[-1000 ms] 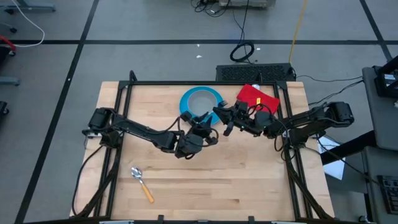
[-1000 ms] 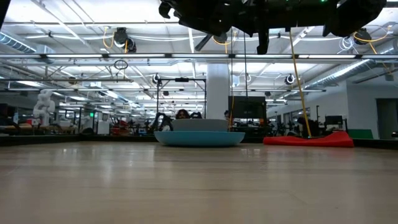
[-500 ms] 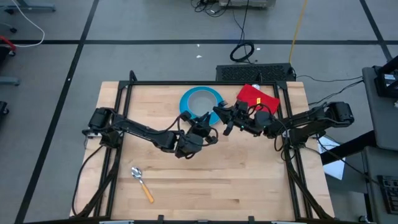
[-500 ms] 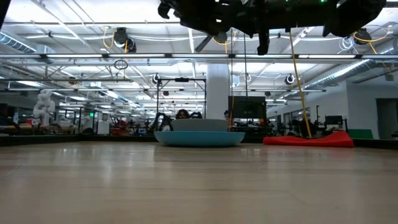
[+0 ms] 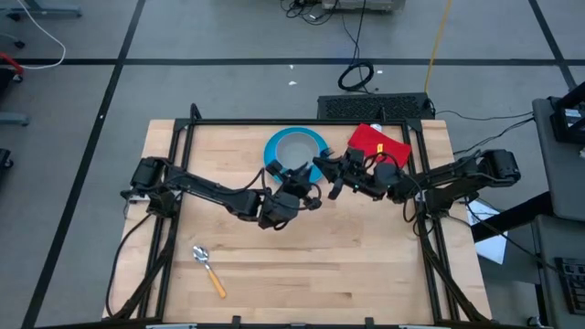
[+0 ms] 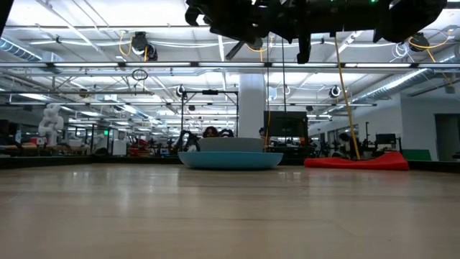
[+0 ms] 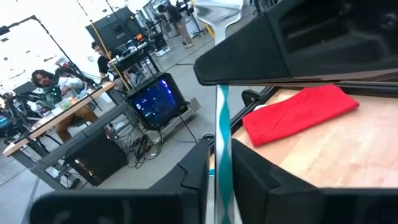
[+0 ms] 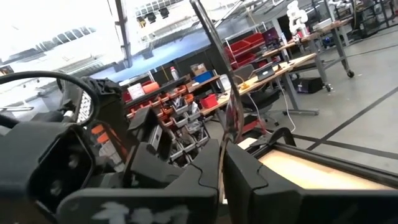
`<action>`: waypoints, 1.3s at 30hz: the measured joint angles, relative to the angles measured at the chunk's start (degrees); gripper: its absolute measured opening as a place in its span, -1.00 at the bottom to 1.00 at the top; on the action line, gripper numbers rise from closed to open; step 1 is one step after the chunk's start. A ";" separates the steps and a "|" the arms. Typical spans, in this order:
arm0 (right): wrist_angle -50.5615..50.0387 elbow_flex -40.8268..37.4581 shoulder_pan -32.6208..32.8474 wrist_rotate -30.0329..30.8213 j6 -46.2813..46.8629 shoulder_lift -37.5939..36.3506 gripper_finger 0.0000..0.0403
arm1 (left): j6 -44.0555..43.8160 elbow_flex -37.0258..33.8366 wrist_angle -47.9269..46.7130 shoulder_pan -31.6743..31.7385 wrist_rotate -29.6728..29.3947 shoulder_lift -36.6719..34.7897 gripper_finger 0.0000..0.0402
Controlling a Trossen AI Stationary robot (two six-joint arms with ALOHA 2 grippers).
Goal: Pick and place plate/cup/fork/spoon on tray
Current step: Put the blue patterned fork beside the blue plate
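Holding the fork [image 8: 231, 118] clamped and near vertical, right end effector [image 5: 335, 176] hangs just right of the plate [image 5: 295, 148]. Left end effector [image 5: 297, 183], at the plate's near edge, is closing on the fork's handle.

You have the plate [image 5: 294, 149], round and bright blue, lying flat at the table's far middle, with the cup [image 5: 294, 146], pale grey and translucent, sitting inside it; in the low view the cup [image 6: 230, 144] rises above the plate's rim [image 6: 230, 160]. Your spoon [image 5: 207, 268], silver bowl and orange handle, lies flat near the front left, well apart from the plate, bowl pointing to the far left. Your fork [image 8: 225, 93], slim and all silver, stands upright, clamped between the right gripper's fingers above the table.
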 joint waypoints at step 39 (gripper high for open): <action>-39.14 -0.06 5.40 -3.15 -24.76 -14.30 0.45 | -30.10 0.00 -33.12 -1.08 0.22 -13.30 -0.88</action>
